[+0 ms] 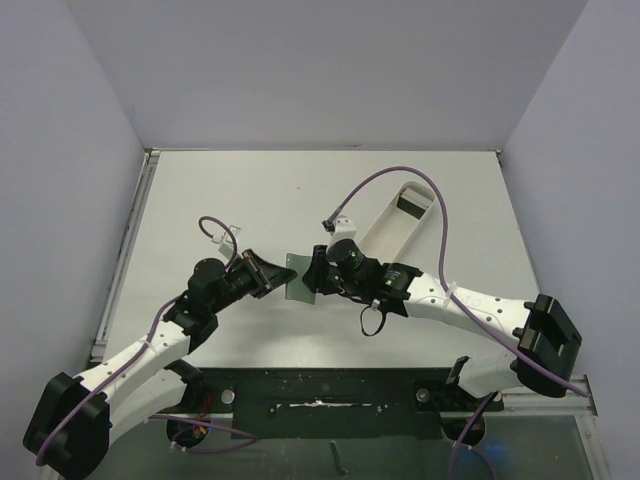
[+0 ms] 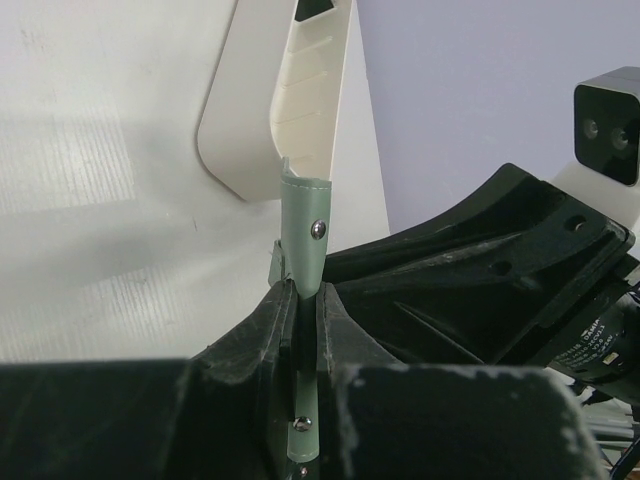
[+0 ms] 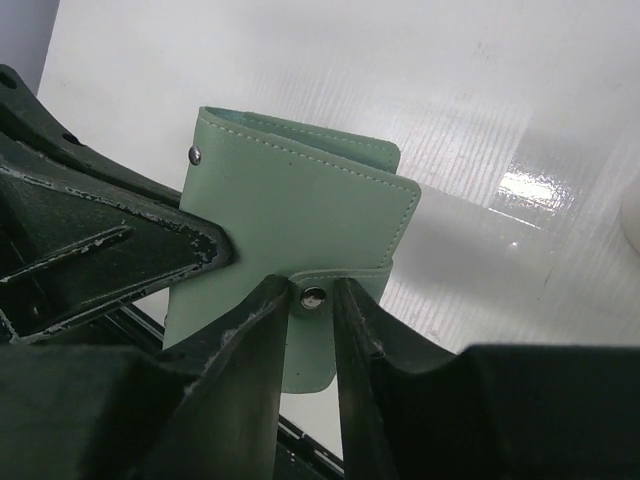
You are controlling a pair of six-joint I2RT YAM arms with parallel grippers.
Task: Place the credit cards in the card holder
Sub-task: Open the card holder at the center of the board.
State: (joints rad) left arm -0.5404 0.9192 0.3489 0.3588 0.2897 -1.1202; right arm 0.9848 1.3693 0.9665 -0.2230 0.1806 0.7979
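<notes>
Two grippers meet on one object here: you have the card holder [image 1: 298,277] pinched between the arms, lifted on edge above the table [image 1: 220,200]. Your left gripper [image 1: 268,275] is clamped tight on it; in its wrist view the pale green edge stands straight up out of the narrow slot between the fingers, with a small metal stud [image 2: 316,228] just past the fingertips. The holder is folded closed.

Your right gripper [image 3: 312,290] comes at the holder from the opposite side, fingertips facing the left ones. Its two fingers [image 3: 240,340] sit close together with the snap tab [image 3: 308,352] running down between them, the tab's metal snap right at the fingertips. The jaws are narrowed around that tab, but you cannot tell from these views whether they actually press it or only flank it.

A little beyond the left gripper's fingertips, past the holder, lies the long white tray [image 2: 235,130]. At its end farthest from both hands you can see the credit cards [image 1: 412,203] as a dark rectangle; how many are stacked there is not readable. They lie well apart from either gripper.
</notes>
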